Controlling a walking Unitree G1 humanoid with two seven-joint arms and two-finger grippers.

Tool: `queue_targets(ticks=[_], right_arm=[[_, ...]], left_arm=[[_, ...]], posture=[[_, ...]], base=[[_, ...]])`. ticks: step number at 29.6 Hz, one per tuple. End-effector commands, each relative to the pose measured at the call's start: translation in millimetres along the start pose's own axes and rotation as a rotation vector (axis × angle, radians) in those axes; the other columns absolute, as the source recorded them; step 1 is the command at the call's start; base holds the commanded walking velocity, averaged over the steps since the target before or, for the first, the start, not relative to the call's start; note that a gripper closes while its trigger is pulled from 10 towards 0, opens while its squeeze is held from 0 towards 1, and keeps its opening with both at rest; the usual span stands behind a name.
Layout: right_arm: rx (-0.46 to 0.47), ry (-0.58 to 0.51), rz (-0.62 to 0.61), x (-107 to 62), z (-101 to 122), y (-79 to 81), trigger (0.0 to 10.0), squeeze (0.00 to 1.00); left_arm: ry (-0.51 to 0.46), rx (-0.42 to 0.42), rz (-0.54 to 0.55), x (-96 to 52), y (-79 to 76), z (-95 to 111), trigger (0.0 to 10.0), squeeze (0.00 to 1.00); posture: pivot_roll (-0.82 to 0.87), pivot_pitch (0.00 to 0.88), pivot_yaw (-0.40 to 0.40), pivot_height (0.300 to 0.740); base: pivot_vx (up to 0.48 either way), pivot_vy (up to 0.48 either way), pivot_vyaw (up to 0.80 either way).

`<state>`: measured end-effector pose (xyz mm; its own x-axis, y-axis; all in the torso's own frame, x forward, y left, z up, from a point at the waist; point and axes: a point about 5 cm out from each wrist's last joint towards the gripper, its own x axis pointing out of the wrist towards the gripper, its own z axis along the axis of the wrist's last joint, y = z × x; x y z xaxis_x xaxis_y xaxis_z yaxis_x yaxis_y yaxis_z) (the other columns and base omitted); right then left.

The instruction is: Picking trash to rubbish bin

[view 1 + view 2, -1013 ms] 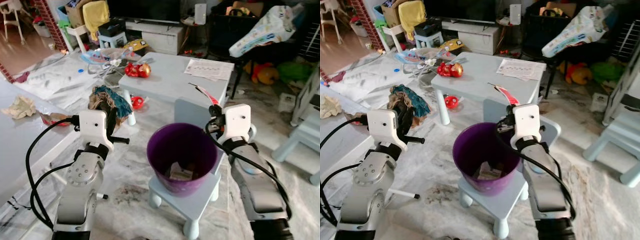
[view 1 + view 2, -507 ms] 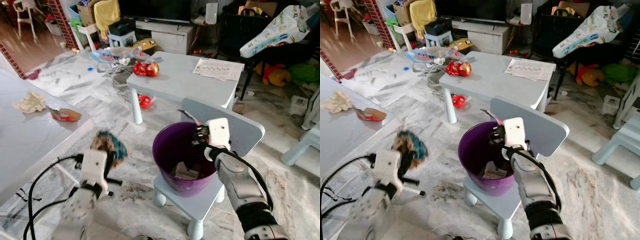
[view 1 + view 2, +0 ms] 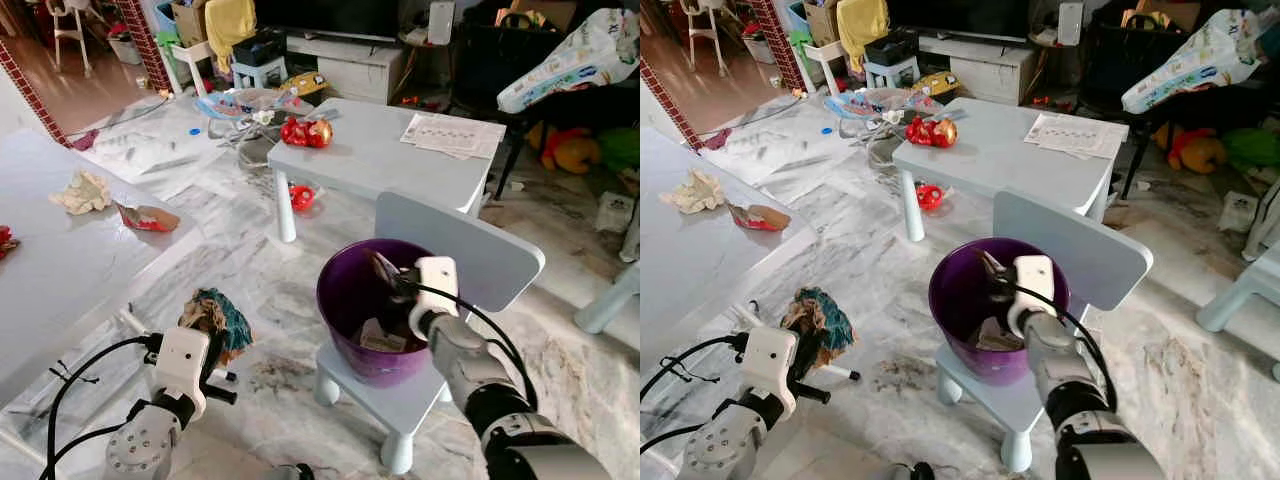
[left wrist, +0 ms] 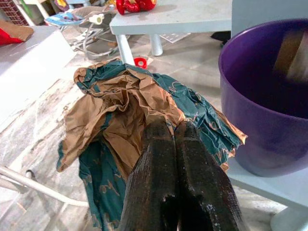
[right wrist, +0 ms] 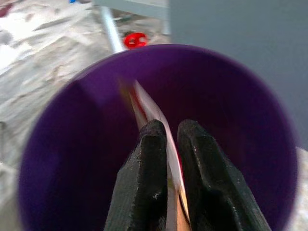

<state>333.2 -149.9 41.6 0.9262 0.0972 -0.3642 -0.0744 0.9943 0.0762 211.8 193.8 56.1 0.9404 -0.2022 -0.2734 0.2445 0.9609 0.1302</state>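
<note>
**Two claws holding trash beside a purple bin**

Marble floor is stretching through a cluttered room, where a purple bin (image 3: 372, 305) is sitting on a small pale blue chair (image 3: 463, 250). Reaching over the bin's rim, the right gripper (image 5: 167, 134) is pinching a thin red-and-white wrapper (image 5: 150, 108). Low beside the chair, the left gripper (image 4: 174, 134) is clamping a crumpled brown and teal bag (image 4: 125, 101). From the head views, scraps (image 3: 376, 337) are lying inside the bin.

Bin (image 3: 368, 345) stands on a chair (image 3: 470, 262) seat – a wrapper (image 3: 375, 337) lies in it. Behind the chair: tabletop (image 3: 385, 160). To the left: second tabletop (image 3: 50, 265).
</note>
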Motion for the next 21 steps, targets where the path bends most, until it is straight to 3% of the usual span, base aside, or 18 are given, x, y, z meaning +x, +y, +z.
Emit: queue_targets(ticks=[1, 15, 18, 21], right_arm=[[0.008, -0.031, 0.009, 3.2, 9, 4.1, 10.0, 1.00], [-0.018, -0.060, -0.017, 3.0, 8, 0.6, 10.0, 1.00], [-0.057, -0.126, 0.013, 2.5, 16, 4.5, 10.0, 1.00], [-0.094, -0.189, 0.050, 0.6, 25, 8.4, 10.0, 1.00]], left_arm=[[-0.008, 0.016, 0.010, -2.5, 5.6, 2, 10.0, 0.00], [-0.040, 0.022, 0.013, 7.7, 7.1, 11, 10.0, 0.00], [-0.072, 0.016, 0.031, 15.7, 11.2, 19, 10.0, 0.00], [-0.104, 0.021, 0.004, 26.9, 5.6, 27, 10.0, 0.00]], posture=[[0.07, 0.107, 0.100, 0.740], [0.07, 0.098, 0.096, 0.740], [0.07, 0.097, 0.094, 0.740], [0.04, 0.095, 0.090, 0.740]], base=[[0.000, 0.000, 0.00], [0.000, 0.000, 0.00], [0.000, 0.000, 0.00], [0.000, 0.000, 0.00]])
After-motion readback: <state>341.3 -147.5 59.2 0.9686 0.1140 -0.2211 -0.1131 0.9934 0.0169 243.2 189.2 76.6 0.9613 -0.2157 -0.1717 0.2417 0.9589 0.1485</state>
